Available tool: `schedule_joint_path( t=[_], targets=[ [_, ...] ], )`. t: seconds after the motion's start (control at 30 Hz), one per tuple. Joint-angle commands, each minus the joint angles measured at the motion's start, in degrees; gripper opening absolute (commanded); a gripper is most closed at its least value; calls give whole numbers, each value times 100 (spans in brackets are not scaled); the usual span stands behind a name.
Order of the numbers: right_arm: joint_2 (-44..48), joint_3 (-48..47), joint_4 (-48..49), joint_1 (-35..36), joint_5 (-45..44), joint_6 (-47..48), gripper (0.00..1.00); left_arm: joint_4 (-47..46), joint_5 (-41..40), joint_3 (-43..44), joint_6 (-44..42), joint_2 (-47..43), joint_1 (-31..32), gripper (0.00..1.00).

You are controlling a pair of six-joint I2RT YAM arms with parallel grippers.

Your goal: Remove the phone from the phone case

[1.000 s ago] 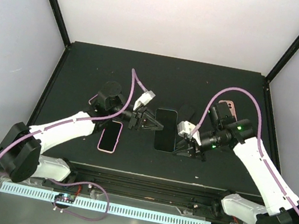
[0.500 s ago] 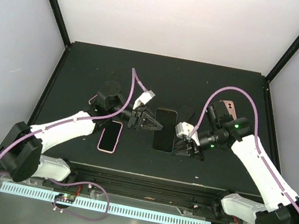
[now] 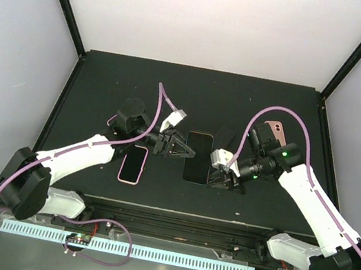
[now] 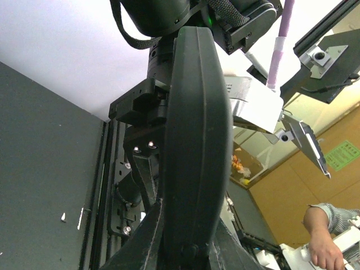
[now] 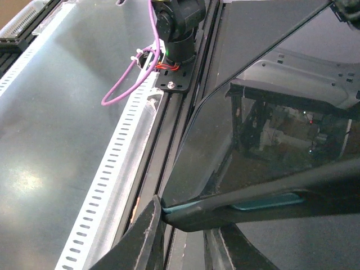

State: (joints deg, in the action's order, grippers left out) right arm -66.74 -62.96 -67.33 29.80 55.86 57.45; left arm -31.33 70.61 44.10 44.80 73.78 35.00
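A black phone [image 3: 198,156] in a dark phone case is held above the middle of the table between both grippers. My left gripper [image 3: 182,151] is shut on its left edge. In the left wrist view the case [image 4: 194,129] stands edge-on between that gripper's [image 4: 188,230] fingers. My right gripper [image 3: 219,177] is shut on the near right corner. In the right wrist view that gripper [image 5: 185,218] pinches the case rim [image 5: 270,209], with the glossy screen [image 5: 264,112] above and a thin teal edge showing at the corner.
A second phone in a pink case [image 3: 132,164] lies on the table left of centre, below the left arm. A third pink-backed phone [image 3: 277,132] lies at the back right behind the right arm. The table's front rail [image 3: 173,217] runs along the near edge.
The right gripper and the held phone have barely shifted. The left gripper has barely moved. Both stay clamped.
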Motion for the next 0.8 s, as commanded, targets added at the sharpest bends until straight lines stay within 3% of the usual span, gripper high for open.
schedule_joint_path(
  t=[0.0,0.27,0.37,0.67,0.77],
  targets=[
    [-52,20,586,-18,-1047,591,18,-331,595,219,718,-394,252,1],
    [51,-38,523,-18,-1250,827,21,42,787,305,514,-501,479,1],
    [49,-50,791,-16,-1228,479,21,485,745,344,210,-553,513,1],
    [-122,20,1391,-231,-606,-580,22,553,747,257,131,-705,534,1],
    [-181,127,1972,-424,-354,-1411,24,592,782,246,71,-716,541,2]
  ],
)
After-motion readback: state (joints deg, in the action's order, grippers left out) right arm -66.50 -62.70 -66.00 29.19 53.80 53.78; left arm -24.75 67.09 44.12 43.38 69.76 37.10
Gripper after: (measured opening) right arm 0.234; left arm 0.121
